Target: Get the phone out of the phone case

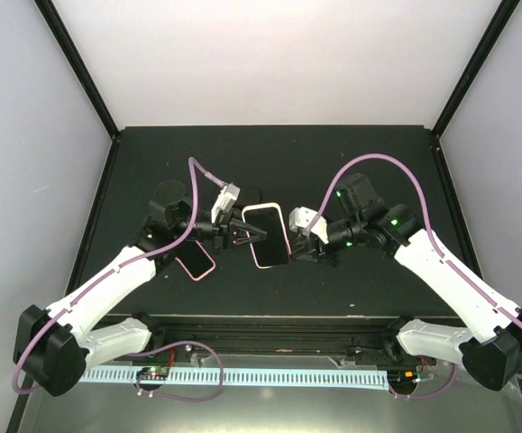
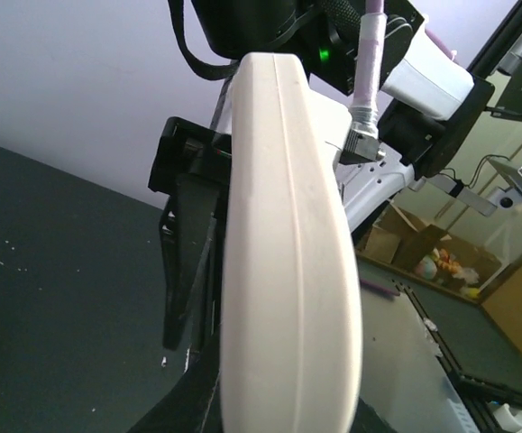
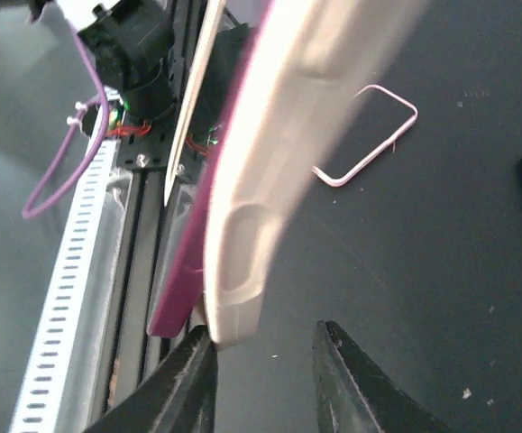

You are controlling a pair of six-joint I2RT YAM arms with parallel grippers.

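From above, the phone case [image 1: 285, 236] is in the middle of the black surface [image 1: 351, 162], with the phone [image 1: 268, 233] inside it, dark screen up. The left end effector [image 1: 253, 233] is closed on the left side of the case. The right end effector [image 1: 298, 245] is at its right side. A pink frame [image 1: 196, 262] lies on the surface under the left arm, closer to the near edge. A small dark thing [image 1: 253, 196] lies just behind the case, toward the far edge. In the left wrist view, the white side of the case [image 2: 288, 289] stands tall and fills the middle, with one dark finger [image 2: 187, 271] right beside it. In the right wrist view, the right end effector [image 3: 265, 336] is open with nothing between its fingers. The white case [image 3: 270, 162] is up off the surface [image 3: 441, 271], and its low end touches one finger. A purple strip [image 3: 184, 289] runs along it. The pink frame [image 3: 382, 147] lies flat behind.
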